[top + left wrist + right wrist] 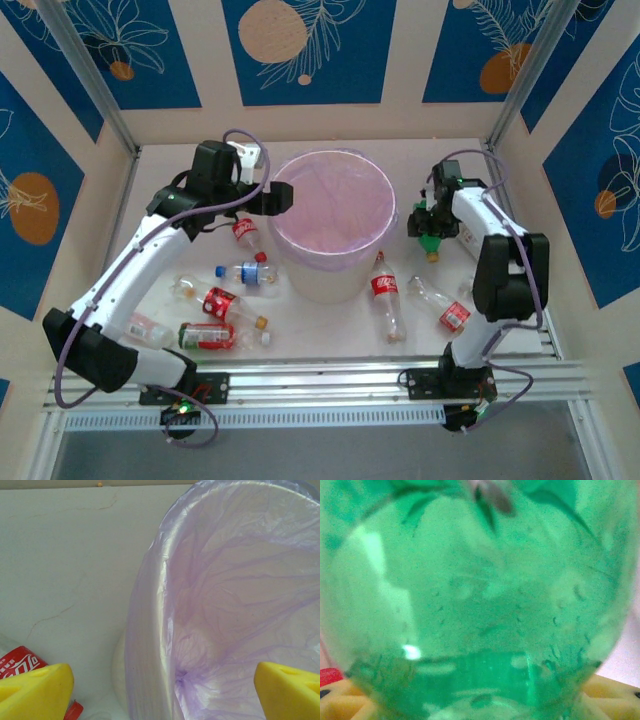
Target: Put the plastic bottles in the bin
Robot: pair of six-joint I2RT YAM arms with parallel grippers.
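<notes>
**Bottles wait on the tabletop, one green bottle is held**

Near the front on the left, plastic bottles [207,336] lie in a bunch on the tabletop [330,335]. Two more lie on the right. Behind them, in the middle, stands the big white bin [322,285] with its purple bag [240,605]. Just right of the bin, the right jaws are clamped on a green bottle [431,243]. At the bin's left rim, the left jaws are wide apart. One of the yellow fingertips [35,692] is outside the rim and one is over the inside.
</notes>
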